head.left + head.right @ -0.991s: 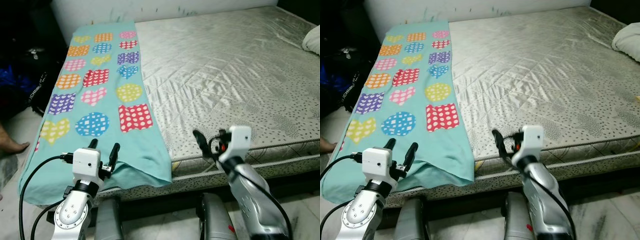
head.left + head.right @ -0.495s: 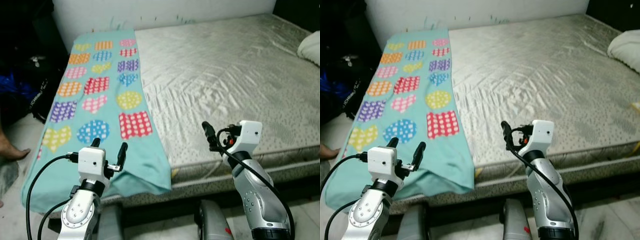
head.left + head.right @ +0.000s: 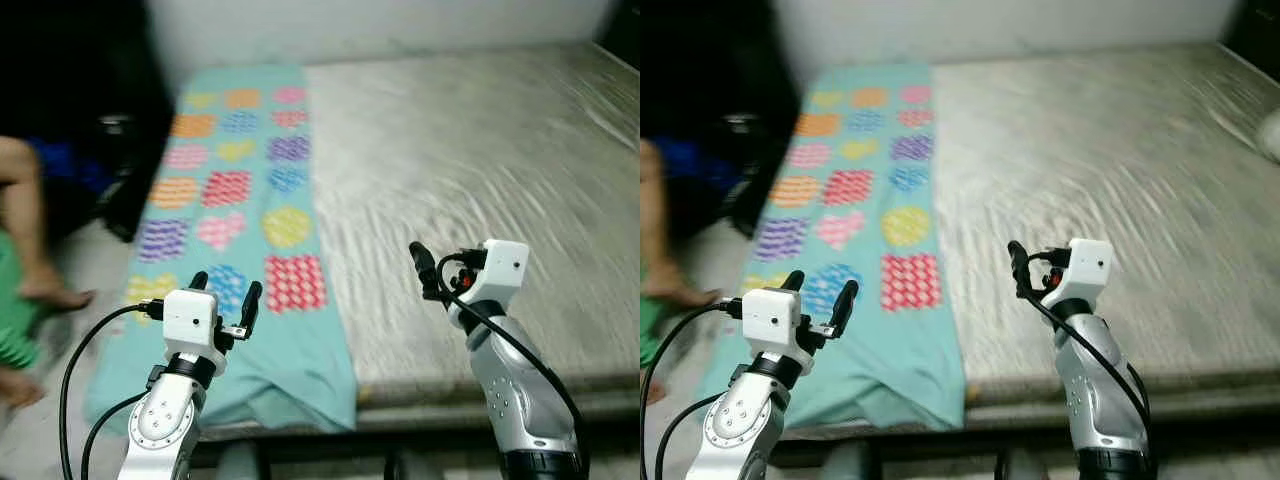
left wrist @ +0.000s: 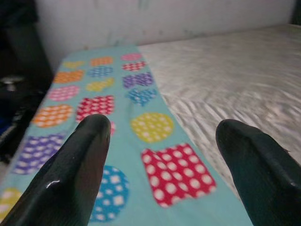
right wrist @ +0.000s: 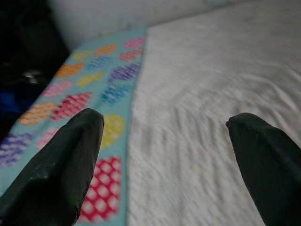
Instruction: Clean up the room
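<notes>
A teal blanket [image 3: 240, 200] with bright dotted hearts and patches lies along the left side of a bare grey mattress [image 3: 480, 150]; its near end hangs crumpled over the bed's foot. My left gripper [image 3: 225, 288] is open above that near end of the blanket, holding nothing; its fingers [image 4: 80, 165] stand wide apart facing a red patch. Over the mattress near the blanket's right edge, my right gripper [image 3: 430, 270] is also open and empty, its fingers [image 5: 66, 155] spread wide.
A person's bare legs [image 3: 25, 220] stand on the floor to the left of the bed, beside something green [image 3: 10, 330]. Dark bags [image 3: 110, 130] sit in the shade by the bed's left side. The picture is blurred.
The camera has swung left, so the bed sits further right in the picture. The person's legs have come further into view. Both grippers stay open but have risen.
</notes>
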You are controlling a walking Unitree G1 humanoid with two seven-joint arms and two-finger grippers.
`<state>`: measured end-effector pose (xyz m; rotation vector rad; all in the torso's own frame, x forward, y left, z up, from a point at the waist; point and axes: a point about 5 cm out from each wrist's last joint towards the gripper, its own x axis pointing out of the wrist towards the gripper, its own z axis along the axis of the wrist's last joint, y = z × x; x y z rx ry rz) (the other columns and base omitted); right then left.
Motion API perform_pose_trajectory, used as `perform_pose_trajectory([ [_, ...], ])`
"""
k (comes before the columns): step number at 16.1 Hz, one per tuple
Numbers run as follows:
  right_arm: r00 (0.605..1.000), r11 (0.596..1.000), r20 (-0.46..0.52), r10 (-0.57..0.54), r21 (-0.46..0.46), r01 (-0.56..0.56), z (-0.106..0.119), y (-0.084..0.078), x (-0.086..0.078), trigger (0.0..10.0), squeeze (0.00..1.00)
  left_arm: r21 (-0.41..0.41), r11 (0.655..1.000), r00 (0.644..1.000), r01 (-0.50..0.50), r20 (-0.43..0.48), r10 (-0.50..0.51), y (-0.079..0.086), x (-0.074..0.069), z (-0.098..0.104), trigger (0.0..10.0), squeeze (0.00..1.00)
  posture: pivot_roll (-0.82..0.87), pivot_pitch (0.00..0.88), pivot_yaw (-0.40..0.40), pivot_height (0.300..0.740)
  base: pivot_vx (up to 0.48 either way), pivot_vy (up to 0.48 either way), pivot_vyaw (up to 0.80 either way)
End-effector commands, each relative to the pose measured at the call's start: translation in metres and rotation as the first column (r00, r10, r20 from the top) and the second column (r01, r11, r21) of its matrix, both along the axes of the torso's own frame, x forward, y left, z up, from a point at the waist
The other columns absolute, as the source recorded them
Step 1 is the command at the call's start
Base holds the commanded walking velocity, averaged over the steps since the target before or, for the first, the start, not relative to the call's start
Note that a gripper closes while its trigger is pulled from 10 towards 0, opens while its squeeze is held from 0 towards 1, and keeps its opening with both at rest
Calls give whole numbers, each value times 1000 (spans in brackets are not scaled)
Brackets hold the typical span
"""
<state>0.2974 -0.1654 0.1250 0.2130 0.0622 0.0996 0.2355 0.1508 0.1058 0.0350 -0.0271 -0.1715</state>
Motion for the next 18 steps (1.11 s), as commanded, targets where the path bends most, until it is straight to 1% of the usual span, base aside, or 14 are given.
perform_pose_trajectory([
  [1, 1000, 1000, 3, -3, 1, 3, 1, 1, 3, 10000, 0, 12, 1000, 1000, 12, -4, -12, 1, 0, 1, 10000, 0, -100, 0, 51, 740, 0, 0, 0],
  [6, 1000, 1000, 17, -21, -9, 22, 4, -3, 8, 10000, 0, 10, 999, 999, 39, -2, -39, -3, 0, 1, 10000, 0, -99, 0, 52, 740, 0, 0, 0],
  [9, 999, 999, 16, -44, -19, 44, 3, -6, 8, 10000, 0, 15, 999, 999, 37, -4, -37, -5, 0, 1, 10000, 0, -98, 0, 48, 740, 0, 0, 0],
  [10, 997, 996, 18, -80, -34, 81, 2, -11, 8, 10000, 0, 18, 999, 1000, 31, -3, -31, -5, 0, 0, 10000, 0, -99, 0, 47, 740, 0, 0, 0],
  [12, 995, 994, 23, -102, -48, 103, 2, -15, 9, 10000, 0, 19, 1000, 1000, 21, -2, -21, -4, 1, 0, 10000, 0, -99, 0, 49, 740, 0, 0, 0],
  [14, 993, 992, 22, -114, -50, 115, 0, -17, 9, 10000, 0, 15, 1000, 1000, 17, 0, -17, -5, 2, 1, 10000, 0, -99, 0, 51, 740, 0, 0, 0],
  [15, 993, 991, 21, -117, -57, 118, -1, -17, 8, 10000, 0, -6, 1000, 1000, 13, -13, -13, -5, 2, -1, 10000, 0, -99, 0, 53, 740, 0, 0, 0],
  [16, 993, 991, 22, -117, -59, 118, -1, -17, 7, 10000, 0, -10, 1000, 1000, 11, -15, -11, -5, 2, -1, 10000, 0, -99, 0, 53, 740, 0, 0, 0],
  [18, 990, 989, 36, -133, -62, 135, -4, -18, 3, 10000, 0, -14, 1000, 1000, -3, -27, 3, -4, 3, -3, 10000, 0, -96, 0, 50, 740, 0, 0, 0],
])
